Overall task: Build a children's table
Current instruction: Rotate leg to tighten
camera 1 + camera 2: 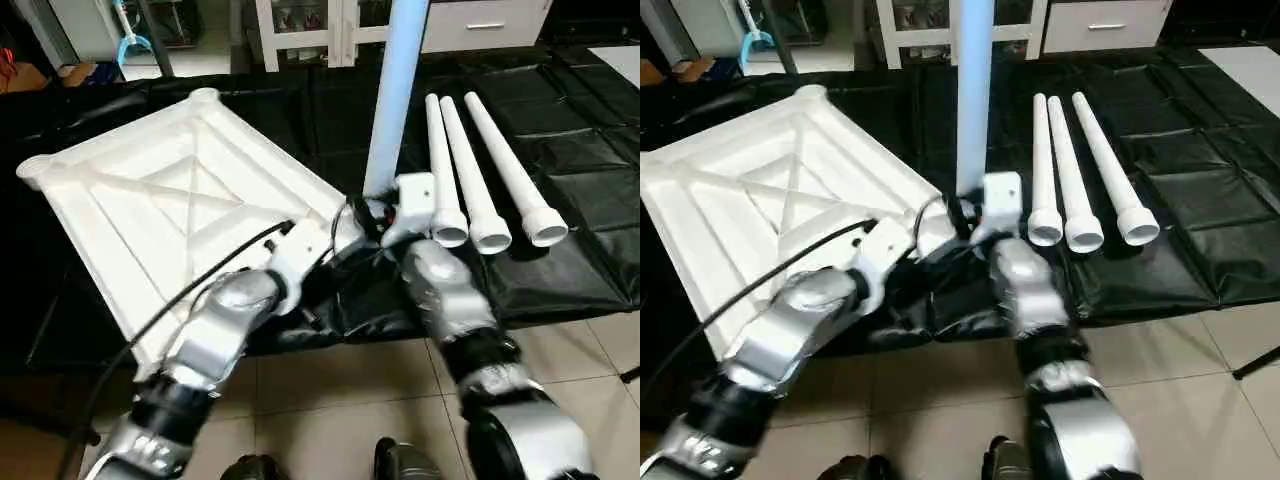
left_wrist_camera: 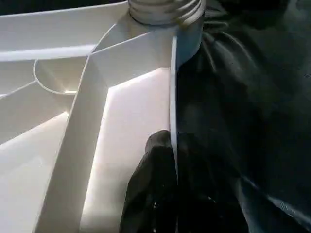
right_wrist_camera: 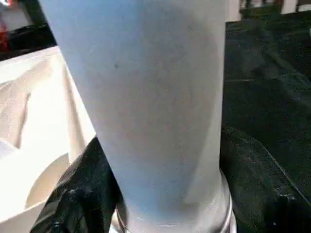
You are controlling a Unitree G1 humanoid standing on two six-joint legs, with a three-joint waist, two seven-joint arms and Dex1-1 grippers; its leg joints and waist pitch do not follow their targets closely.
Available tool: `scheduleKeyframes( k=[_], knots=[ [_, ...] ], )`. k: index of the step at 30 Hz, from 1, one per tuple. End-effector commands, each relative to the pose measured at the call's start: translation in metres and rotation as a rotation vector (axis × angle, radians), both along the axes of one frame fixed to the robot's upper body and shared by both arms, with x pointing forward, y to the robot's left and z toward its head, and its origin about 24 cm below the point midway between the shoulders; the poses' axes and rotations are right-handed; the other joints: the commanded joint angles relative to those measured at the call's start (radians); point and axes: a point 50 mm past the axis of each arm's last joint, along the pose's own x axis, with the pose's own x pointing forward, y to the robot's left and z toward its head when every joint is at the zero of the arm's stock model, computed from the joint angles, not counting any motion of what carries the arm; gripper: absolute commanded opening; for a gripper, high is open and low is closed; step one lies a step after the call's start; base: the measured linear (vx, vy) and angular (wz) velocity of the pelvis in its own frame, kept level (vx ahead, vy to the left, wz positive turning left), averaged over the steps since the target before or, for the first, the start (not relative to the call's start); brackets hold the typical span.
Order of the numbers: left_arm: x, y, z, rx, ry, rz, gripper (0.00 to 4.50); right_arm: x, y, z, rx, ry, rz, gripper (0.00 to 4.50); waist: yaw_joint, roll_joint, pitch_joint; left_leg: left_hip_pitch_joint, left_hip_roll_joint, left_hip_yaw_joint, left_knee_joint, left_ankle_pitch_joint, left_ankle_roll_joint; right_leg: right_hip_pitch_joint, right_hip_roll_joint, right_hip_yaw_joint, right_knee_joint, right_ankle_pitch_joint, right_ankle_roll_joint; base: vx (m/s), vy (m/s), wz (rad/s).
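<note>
Black sheet [image 1: 560, 160] covered the table. On it the white tabletop [image 1: 150, 200] lay underside up, X-ribs showing, round sockets at the corners. One leg [image 1: 393, 90] stood upright at the near corner socket nearest the robot, its wide threaded end [image 2: 163, 9] sitting in that socket per the left wrist view. Three spare legs [image 1: 475, 175] lay side by side on the sheet just right of it, wide ends toward the robot, untouched.

Right gripper [image 1: 385, 222] was around the base of the upright leg, jaws partway apart and clasping the tube; one finger [image 3: 73, 204] sat against it in the right wrist view. Left gripper [image 1: 330, 240] was closed narrow on the tabletop's edge rim near that corner; its dark finger [image 2: 150, 189] lay over the rim.

Step, as I judge it: seating the first leg, left arm bracing the top. Can't tell how deep the thread is in. Next move likely calls for twisting the leg home while keeping it vertical and the top pinned, then fetching a spare leg.
</note>
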Motion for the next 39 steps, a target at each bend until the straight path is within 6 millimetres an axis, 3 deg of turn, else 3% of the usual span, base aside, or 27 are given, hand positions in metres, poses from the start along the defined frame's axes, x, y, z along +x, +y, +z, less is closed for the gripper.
scheduleKeyframes(
  k=[1, 9, 10, 15, 21, 25, 26, 29, 34, 36, 39],
  knots=[
    [0.007, 0.005, 0.013, -0.018, -0.094, 0.052, 0.00, -0.008, 0.005, -0.024, -0.015, 0.095, 0.014, 2.56, -0.005, -0.012, -0.061, 0.016, 0.013, -0.017, -0.086, -0.424, 0.042, 0.044, -0.038, 0.010, -0.087, -0.561, -0.071, 0.000, 0.000, 0.00],
    [0.007, 0.013, 0.012, -0.016, -0.089, 0.033, 0.00, -0.011, 0.017, -0.014, 0.016, 0.009, 0.189, 2.56, 0.001, -0.013, -0.064, 0.018, 0.014, -0.008, -0.088, -0.384, 0.063, 0.043, -0.040, 0.019, -0.086, -0.501, -0.108, 0.000, 0.000, 0.00],
    [0.006, 0.013, 0.011, -0.017, -0.084, 0.019, 0.00, -0.011, 0.017, -0.013, 0.006, -0.009, 0.203, 2.91, 0.003, -0.008, -0.063, 0.018, 0.015, -0.008, -0.089, -0.382, 0.064, 0.042, -0.040, 0.019, -0.085, -0.498, -0.112, 0.000, 0.000, 0.00],
    [0.000, 0.014, 0.007, -0.030, -0.054, -0.036, 0.00, -0.011, 0.013, -0.003, 0.057, -0.043, 0.267, 3.45, 0.005, -0.011, -0.066, 0.012, 0.017, -0.004, -0.090, -0.329, 0.084, 0.050, -0.040, 0.024, -0.079, -0.436, -0.143, 0.000, 0.000, 0.00],
    [-0.008, 0.020, 0.001, -0.022, -0.001, -0.131, 0.00, -0.015, 0.000, 0.017, 0.146, -0.109, 0.434, 3.90, 0.008, -0.009, -0.070, 0.013, 0.023, -0.001, -0.090, -0.274, 0.107, 0.052, -0.038, 0.028, -0.072, -0.375, -0.181, 0.000, 0.000, 0.00],
    [-0.013, 0.027, -0.001, -0.023, 0.034, -0.188, 0.00, -0.022, -0.012, 0.020, 0.089, -0.113, 0.565, 4.24, 0.016, -0.009, -0.075, 0.011, 0.025, 0.002, -0.085, -0.208, 0.124, 0.054, -0.037, 0.031, -0.060, -0.295, -0.206, 0.000, 0.000, 0.00],
    [-0.018, 0.032, -0.002, -0.026, 0.063, -0.231, 0.00, -0.028, -0.024, 0.018, 0.026, -0.088, 0.642, 4.32, 0.016, -0.011, -0.075, 0.011, 0.025, 0.001, -0.085, -0.201, 0.125, 0.057, -0.035, 0.031, -0.060, -0.289, -0.208, 0.000, 0.000, 0.00],
    [-0.026, 0.036, -0.003, -0.018, 0.091, -0.310, 0.00, -0.034, -0.040, 0.013, -0.073, -0.041, 0.733, 4.32, 0.023, -0.011, -0.076, 0.015, 0.024, 0.005, -0.078, -0.180, 0.138, 0.053, -0.035, 0.036, -0.056, -0.274, -0.224, 0.054, -0.006, 0.06],
    [-0.030, 0.036, -0.004, -0.025, 0.112, -0.338, 0.00, -0.036, -0.052, 0.014, -0.078, -0.013, 0.761, 4.32, 0.034, -0.008, -0.086, 0.012, 0.027, 0.007, -0.070, -0.085, 0.173, 0.059, -0.032, 0.038, -0.031, -0.120, -0.280, 0.033, -0.004, 0.03],
    [-0.032, 0.035, -0.005, -0.024, 0.121, -0.355, 0.00, -0.035, -0.055, 0.016, -0.075, -0.016, 0.751, 4.32, 0.035, -0.010, -0.084, 0.011, 0.027, 0.008, -0.070, -0.090, 0.178, 0.060, -0.033, 0.038, -0.033, -0.127, -0.283, 0.000, 0.000, 0.00],
    [-0.035, 0.035, -0.005, -0.028, 0.133, -0.376, 0.00, -0.036, -0.057, 0.016, -0.059, -0.006, 0.760, 4.32, 0.037, -0.010, -0.079, 0.013, 0.029, 0.007, -0.075, -0.135, 0.156, 0.060, -0.036, 0.038, -0.041, -0.206, -0.266, 0.000, 0.000, 0.00]
  ],
)
